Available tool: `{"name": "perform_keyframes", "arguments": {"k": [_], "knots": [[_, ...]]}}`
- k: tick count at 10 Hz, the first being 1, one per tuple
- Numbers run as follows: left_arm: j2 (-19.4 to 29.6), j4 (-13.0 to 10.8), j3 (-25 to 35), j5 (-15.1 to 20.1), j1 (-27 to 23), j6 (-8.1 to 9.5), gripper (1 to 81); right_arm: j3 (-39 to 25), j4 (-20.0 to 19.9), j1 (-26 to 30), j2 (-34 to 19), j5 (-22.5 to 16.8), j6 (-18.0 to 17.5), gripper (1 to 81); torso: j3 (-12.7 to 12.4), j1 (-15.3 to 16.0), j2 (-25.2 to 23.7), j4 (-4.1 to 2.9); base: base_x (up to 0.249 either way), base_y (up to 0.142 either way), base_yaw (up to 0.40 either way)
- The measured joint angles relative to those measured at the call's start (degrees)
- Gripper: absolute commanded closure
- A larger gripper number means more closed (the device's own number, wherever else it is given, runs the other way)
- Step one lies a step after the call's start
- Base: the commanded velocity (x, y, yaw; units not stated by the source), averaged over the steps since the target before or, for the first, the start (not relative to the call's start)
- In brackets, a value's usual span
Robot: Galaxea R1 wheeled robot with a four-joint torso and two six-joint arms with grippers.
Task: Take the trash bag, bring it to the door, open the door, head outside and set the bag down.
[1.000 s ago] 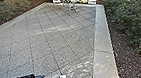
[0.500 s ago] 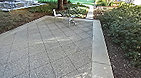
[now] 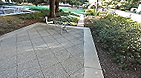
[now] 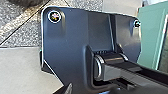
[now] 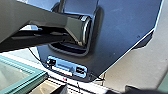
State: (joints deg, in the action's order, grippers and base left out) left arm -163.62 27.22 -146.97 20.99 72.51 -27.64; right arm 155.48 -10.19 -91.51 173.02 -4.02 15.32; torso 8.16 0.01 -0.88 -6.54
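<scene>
Ahead outdoors, open paving (image 3: 47, 51), pale edging (image 3: 91, 61), apparently a chair (image 3: 48, 21) at far edge

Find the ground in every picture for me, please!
Head view: the ground is speckled paving with dark lines, reaching from the front towards the white chair.
Left wrist view: it lies beyond the edge of the robot's dark plate, partly speckled, partly smooth.
Right wrist view: smooth ground beside the plate.
Shared landmark: pale, smooth ground, though I can't tell whether it's the same patch.
</scene>
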Motion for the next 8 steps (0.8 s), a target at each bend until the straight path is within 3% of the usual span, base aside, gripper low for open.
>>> {"name": "perform_keyframes", "arguments": {"k": [1, 2, 5, 7, 8], "knots": [[-1.2, 0.0, -0.5, -1.6, 2.0, -2.21, 1.0, -0.4, 0.0, -0.2, 0.2, 0.0, 0.0, 1.0, -0.4, 0.0, 0.0, 1.09, 0.000, 0.000, 0.000], [-2.4, 0.0, -0.9, -2.7, 4.4, -3.73, 1.0, -0.5, 0.0, -0.5, 0.1, -0.2, 0.0, 1.0, -0.6, 0.0, 0.0, 1.40, 0.000, 0.000, 0.000], [-5.7, 0.0, -3.7, -7.2, 9.6, -6.42, 1.0, -0.5, 0.0, -0.2, 0.3, 0.7, -0.1, 1.0, -0.6, -0.1, -0.1, 1.40, 0.000, 0.000, 0.000], [-6.8, 0.0, -4.1, -11.2, 11.5, -6.84, 1.0, -0.5, 0.0, -0.2, 0.5, 3.0, -0.1, 1.0, -0.6, -0.1, -0.1, 1.40, 0.000, 0.000, 0.000], [-7.3, 0.0, -4.3, -15.0, 12.6, -6.88, 1.0, -0.5, 0.1, -0.2, 0.8, 4.4, -0.1, 1.0, -0.7, -0.1, -0.1, 1.40, 0.000, 0.000, 0.000]]}}
